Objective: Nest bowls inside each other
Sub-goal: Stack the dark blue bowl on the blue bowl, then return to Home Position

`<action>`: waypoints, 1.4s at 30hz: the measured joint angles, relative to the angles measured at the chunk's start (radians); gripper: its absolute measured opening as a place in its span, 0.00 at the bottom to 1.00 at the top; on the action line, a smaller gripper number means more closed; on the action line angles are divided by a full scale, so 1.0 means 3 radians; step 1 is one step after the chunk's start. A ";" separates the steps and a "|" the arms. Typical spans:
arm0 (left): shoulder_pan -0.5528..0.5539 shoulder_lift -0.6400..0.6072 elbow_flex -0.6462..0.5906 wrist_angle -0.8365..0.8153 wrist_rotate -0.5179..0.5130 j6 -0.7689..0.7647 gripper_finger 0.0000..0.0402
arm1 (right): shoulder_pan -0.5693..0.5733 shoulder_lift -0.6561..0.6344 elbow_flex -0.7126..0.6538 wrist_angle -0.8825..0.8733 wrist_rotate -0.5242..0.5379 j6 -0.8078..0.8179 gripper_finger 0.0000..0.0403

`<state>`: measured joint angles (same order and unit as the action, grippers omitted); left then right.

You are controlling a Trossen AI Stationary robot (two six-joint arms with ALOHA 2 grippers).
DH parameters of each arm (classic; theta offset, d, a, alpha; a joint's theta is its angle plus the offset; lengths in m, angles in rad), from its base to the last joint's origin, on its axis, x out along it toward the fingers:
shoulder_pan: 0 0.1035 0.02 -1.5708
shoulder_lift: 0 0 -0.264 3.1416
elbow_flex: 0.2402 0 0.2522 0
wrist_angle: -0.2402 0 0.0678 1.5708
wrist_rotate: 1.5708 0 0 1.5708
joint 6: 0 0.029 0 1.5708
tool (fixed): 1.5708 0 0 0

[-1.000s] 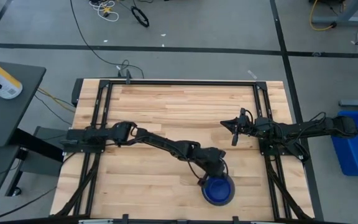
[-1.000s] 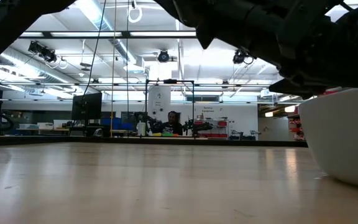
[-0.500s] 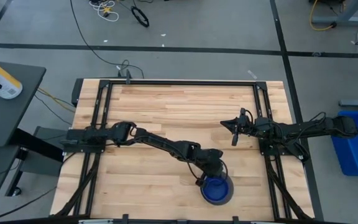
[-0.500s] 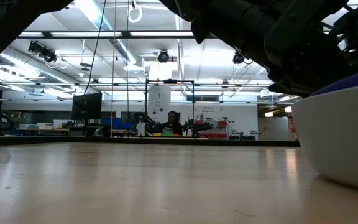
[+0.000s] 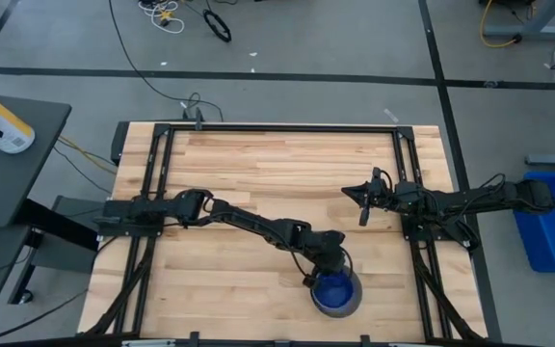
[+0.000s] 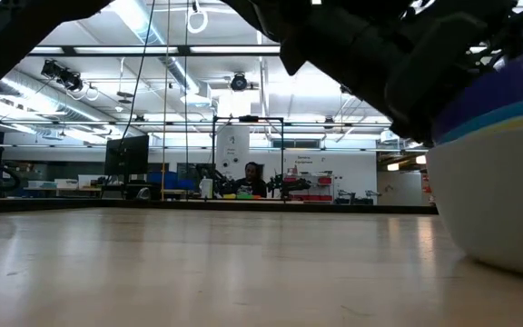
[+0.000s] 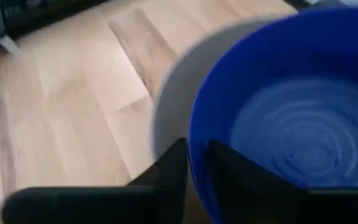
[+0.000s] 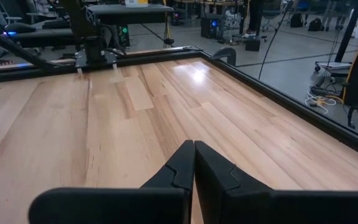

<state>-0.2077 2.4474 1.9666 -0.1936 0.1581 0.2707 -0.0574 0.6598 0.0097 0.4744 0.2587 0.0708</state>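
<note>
left arm: stretches from the table's [image 5: 258, 154] left edge diagonally toward the near edge, its wrist bent down over the bowls; left gripper [image 5: 322, 275] straddles the dark blue bowl's [image 5: 336, 292] rim, one finger [image 7: 174, 168] outside and one inside, slightly parted, rim between them
right arm: lies along the right edge, reaching inward; right gripper [image 5: 362, 206] hangs over bare wood with its fingers [image 8: 182, 163] pressed together, holding nothing
bowls: dark blue bowl sits inside the grey bowl [image 6: 502, 195] near the near edge, right of centre; a light blue rim [image 6: 507, 113] shows between the two in the low view
hidden: any further bowls inside the stack are covered; grey bowl is cut off at the low view's side; left arm blocks the stack's far side
room: the far half and the near left corner of the table are bare wood; the black frame [image 5: 277, 127] borders the far edge; the stack stands close to the near edge
</note>
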 joint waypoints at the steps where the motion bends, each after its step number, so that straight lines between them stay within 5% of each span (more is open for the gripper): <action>1: 0.0000 0.0000 -0.0001 -0.0022 -0.0005 0.0002 0.22 | -0.0001 0.0000 0.0000 0.0000 0.0000 0.0000 0.05; 8: -0.0007 -0.0010 -0.0004 0.0004 -0.0096 0.0036 0.52 | -0.0001 0.0000 0.0000 0.0000 -0.0001 0.0000 0.05; 13: -0.0023 -0.0051 -0.0004 -0.0047 -0.0154 0.0032 0.64 | -0.0001 0.0000 0.0000 0.0000 -0.0001 0.0000 0.05; 25: -0.0115 -0.0330 0.0005 -0.0118 -0.0237 0.0177 0.67 | -0.0001 0.0007 0.0000 0.0002 0.0000 0.0000 0.05; 33: -0.0120 -0.0893 -0.0034 -0.1032 -0.0665 0.0264 0.66 | 0.0000 0.0006 0.0000 -0.0001 0.0000 0.0000 0.05; 38: -0.0099 -0.1440 -0.0541 -0.1339 -0.0668 0.0158 0.66 | -0.0001 0.0007 0.0000 -0.0015 0.0000 0.0000 0.05; 42: -0.0099 -0.2101 -0.1386 -0.0952 -0.0788 0.0071 0.66 | -0.0001 0.0010 0.0000 0.0001 -0.0001 0.0000 0.05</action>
<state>-0.2375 1.8170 1.5510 -0.4792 -0.0784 0.2918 -0.0577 0.6627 0.0097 0.4747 0.2584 0.0708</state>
